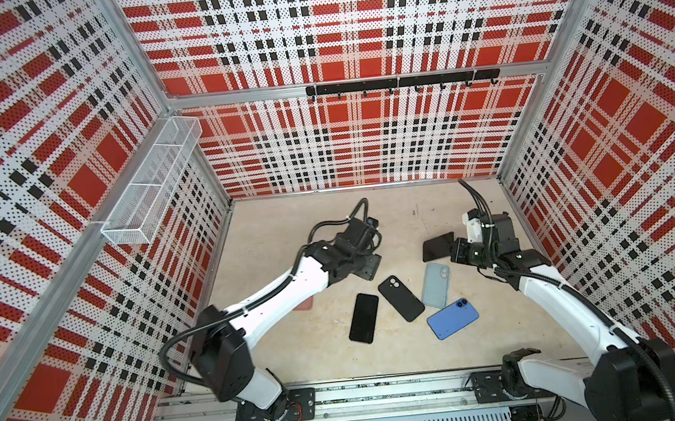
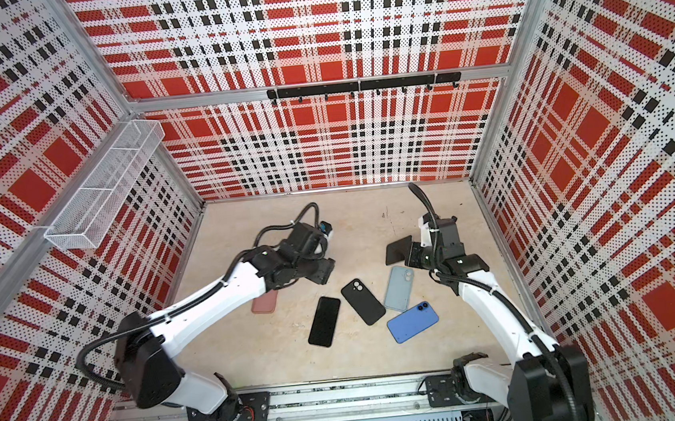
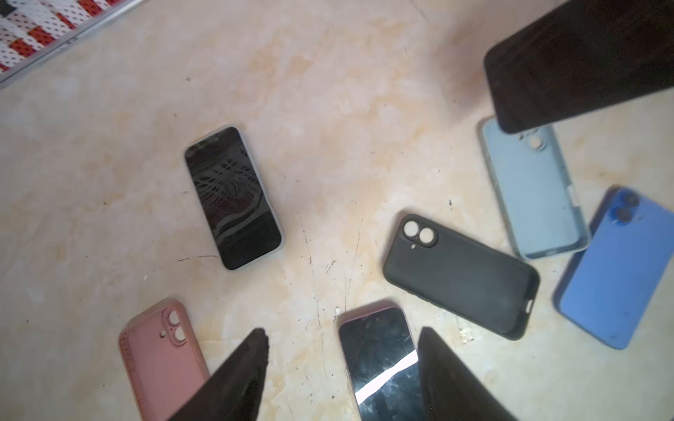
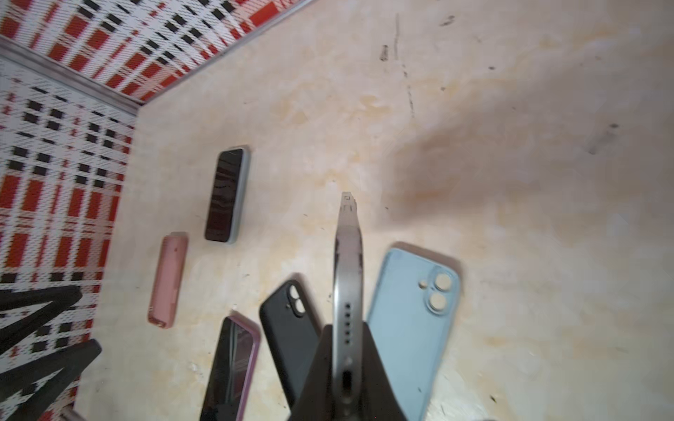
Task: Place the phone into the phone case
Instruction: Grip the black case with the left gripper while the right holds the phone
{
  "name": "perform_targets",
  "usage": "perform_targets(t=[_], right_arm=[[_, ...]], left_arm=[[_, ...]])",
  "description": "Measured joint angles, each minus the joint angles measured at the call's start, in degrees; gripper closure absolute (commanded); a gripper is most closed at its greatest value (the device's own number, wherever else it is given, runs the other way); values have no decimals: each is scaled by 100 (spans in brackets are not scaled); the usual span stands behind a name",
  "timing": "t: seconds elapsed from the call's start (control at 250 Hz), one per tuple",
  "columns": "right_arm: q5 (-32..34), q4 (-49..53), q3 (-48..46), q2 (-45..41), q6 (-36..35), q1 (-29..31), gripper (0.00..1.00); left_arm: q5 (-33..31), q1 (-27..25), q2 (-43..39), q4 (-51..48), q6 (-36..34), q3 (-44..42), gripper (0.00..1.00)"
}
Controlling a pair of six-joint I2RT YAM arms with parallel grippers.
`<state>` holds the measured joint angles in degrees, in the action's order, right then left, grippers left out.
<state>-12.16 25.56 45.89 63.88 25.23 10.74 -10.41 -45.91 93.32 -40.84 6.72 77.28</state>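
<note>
The worktop (image 3: 328,91) looked matt, mottled and scuffed. The black case (image 3: 463,277) and pink case (image 3: 157,361) looked like matt, soft plastic; the face-up phone (image 3: 233,198) showed glossy glass, and the edge-on phone (image 4: 348,291) had a smooth metallic rim.

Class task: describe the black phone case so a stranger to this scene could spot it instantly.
On the beige table, find the scattered phones and cases. The black case lies flat between a screen-up phone and a pale blue case; it alone is matte black with camera cutouts.
</note>
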Motion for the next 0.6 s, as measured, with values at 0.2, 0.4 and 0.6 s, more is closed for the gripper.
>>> perform_targets(t=[0.2,0.4,0.6], right_arm=[[409,247,-341,-354,-9,-9,100],[546,302,-404,-599,-22,-72,100],[625,299,-404,-710,-37,-138,100]], left_arm=[[122,-142,1478,-39,-275,743,43],[387,-142,2367,-101,-442,1121,45],[529,-122,2852,-125,-507,1353,57]])
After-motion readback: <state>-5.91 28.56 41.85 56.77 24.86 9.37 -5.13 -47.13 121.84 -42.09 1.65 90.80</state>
